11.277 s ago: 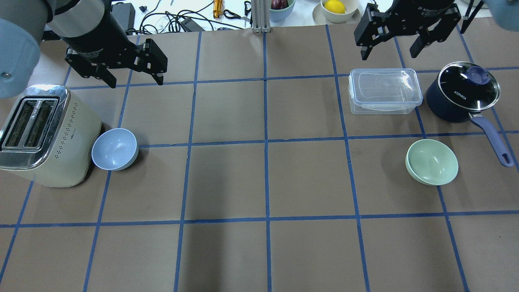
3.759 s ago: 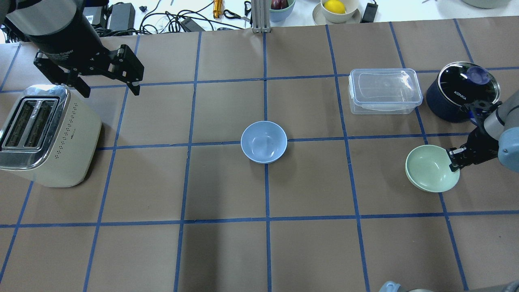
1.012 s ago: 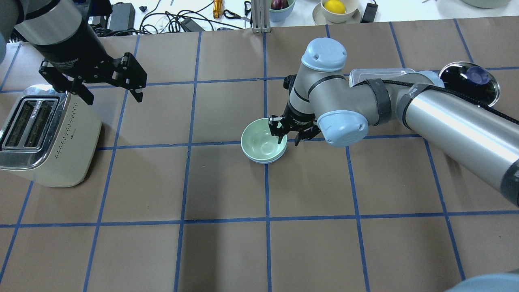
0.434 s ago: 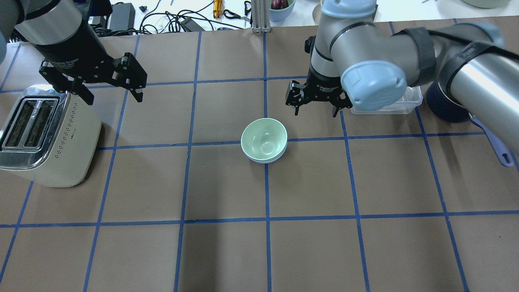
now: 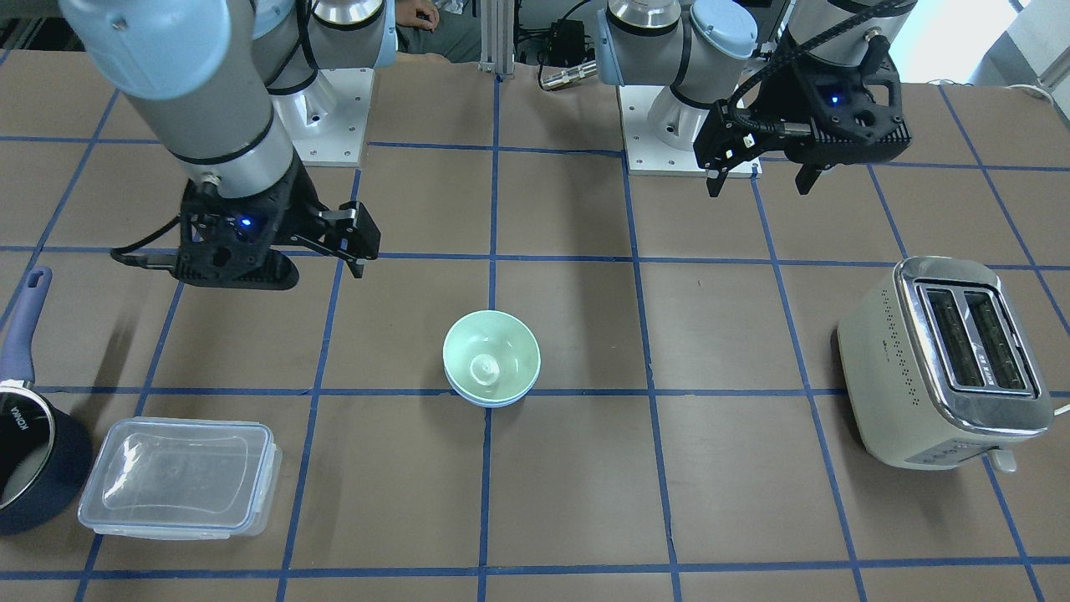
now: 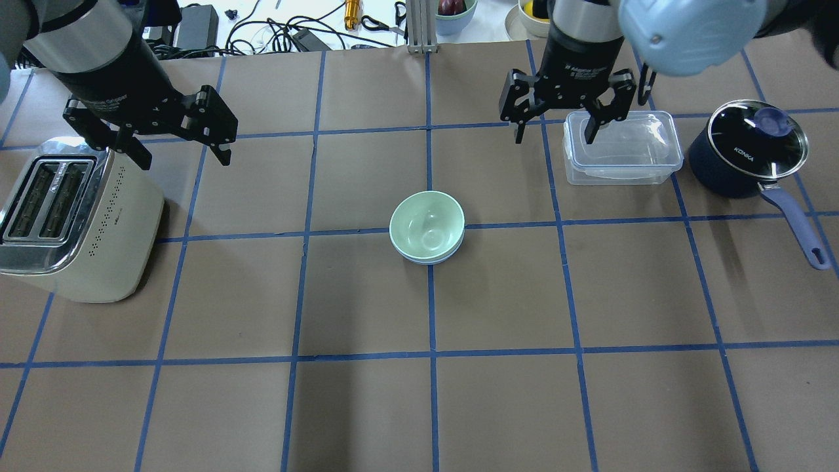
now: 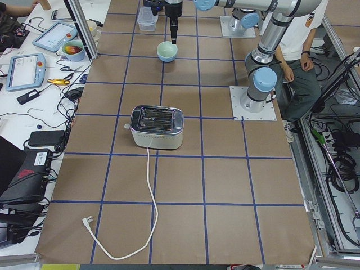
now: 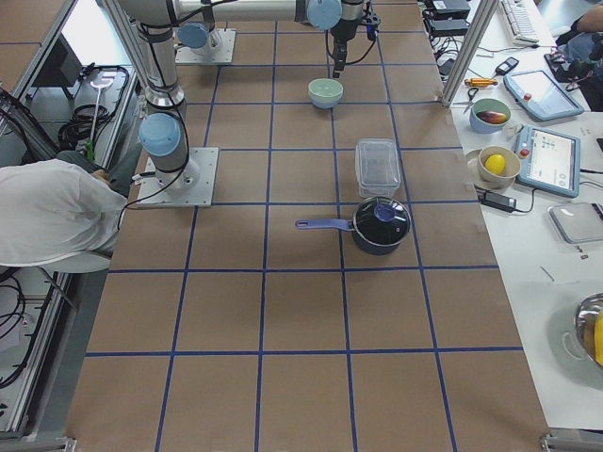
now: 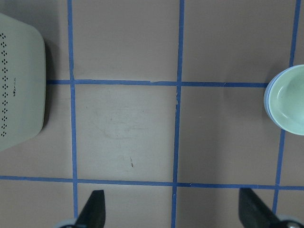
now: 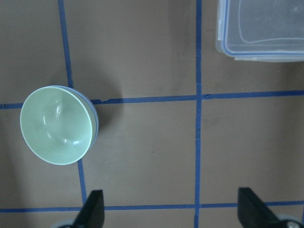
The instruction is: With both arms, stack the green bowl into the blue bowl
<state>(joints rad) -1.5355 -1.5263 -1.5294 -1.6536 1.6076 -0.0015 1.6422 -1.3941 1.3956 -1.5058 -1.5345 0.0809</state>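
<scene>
Left arm's left gripper (image 6: 184, 156) high over the bench's left half, pointing down, jaws wide apart, right arm's right gripper (image 6: 555, 136) high over the right half, nearer the middle, jaws likewise spread

Overhead: high above one long edge of the table (image 6: 367, 406), facing forward and down; wide.
Front: opposite long edge, facing back, steeply down; mirrored against overhead.
Left side: distant, from the toaster (image 7: 156, 126) end, along the table.
Right side: distant, from the saucepan (image 8: 380, 226) end.
Wrists: close, straight down.
Shared: green bowl (image 9: 290, 102) in all six.
</scene>
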